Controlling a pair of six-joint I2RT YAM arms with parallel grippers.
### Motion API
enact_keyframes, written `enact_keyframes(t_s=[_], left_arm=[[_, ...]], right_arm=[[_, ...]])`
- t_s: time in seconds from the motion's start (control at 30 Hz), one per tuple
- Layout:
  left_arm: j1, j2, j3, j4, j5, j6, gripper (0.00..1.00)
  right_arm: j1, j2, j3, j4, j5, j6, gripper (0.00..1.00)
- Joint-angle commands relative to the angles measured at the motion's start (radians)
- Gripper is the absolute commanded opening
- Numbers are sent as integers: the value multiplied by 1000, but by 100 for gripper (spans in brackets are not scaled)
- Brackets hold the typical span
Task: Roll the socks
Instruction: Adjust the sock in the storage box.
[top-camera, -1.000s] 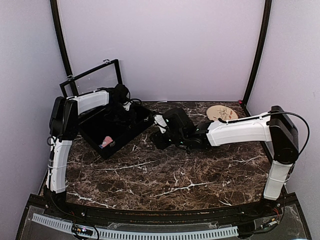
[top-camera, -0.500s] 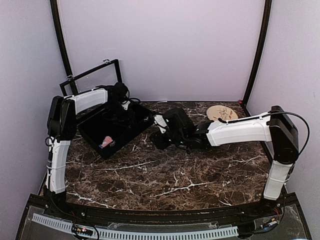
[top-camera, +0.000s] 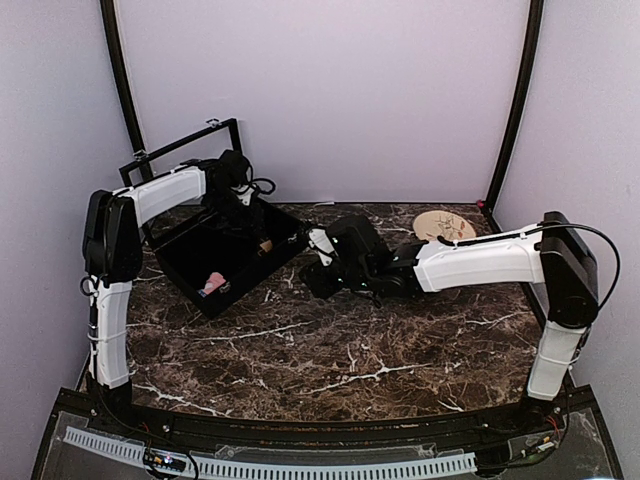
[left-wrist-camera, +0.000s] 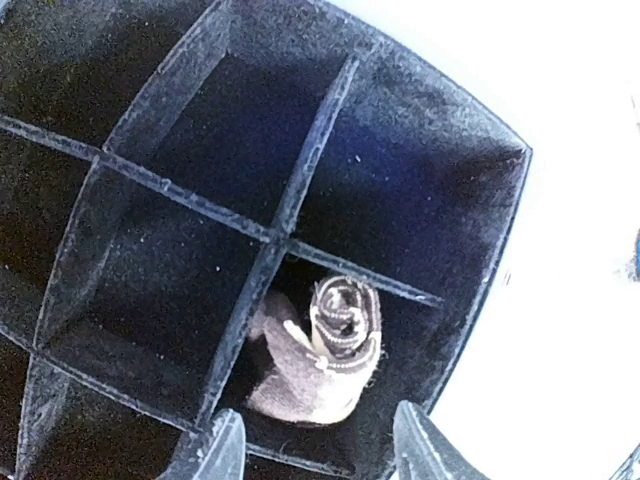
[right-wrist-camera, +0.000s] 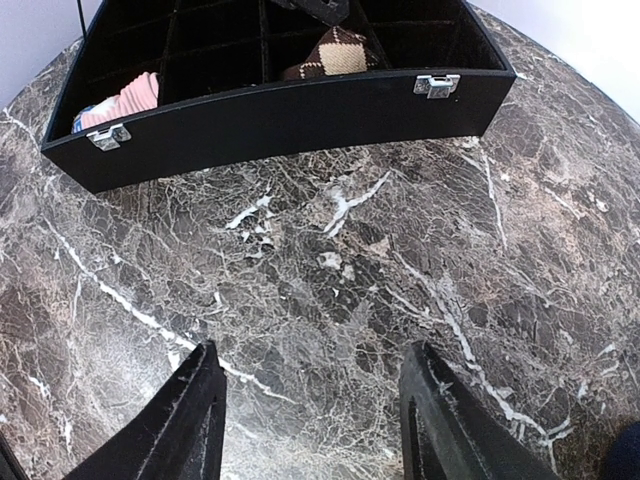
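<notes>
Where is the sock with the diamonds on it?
In the left wrist view, the argyle sock sits rolled in an edge compartment of the black box at the table's back left, beyond the left end effector.

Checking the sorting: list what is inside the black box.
A rolled argyle sock sits in one cell of the box, a pink sock in another. Remaining cells are too dark or hidden by walls to judge.

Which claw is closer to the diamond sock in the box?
Left. The left claw hangs just above the diamond sock inside the box; the right claw is out over the marble table, in front of it.
</notes>
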Motion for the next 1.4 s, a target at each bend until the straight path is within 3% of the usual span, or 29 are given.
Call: enact_keyframes(t_s=[0.0,0.13,1.37], left_arm=[[-1,-47,-33,14,-6,11,51],[-3,-46,-60,31,-1,11,47],[-26,73,9,76,-53,12,45]], right_arm=[[2,-41,-2,23,7,7,55],[4,-42,-2,23,8,7,55],[-3,-39,-12,26,19,2,55]])
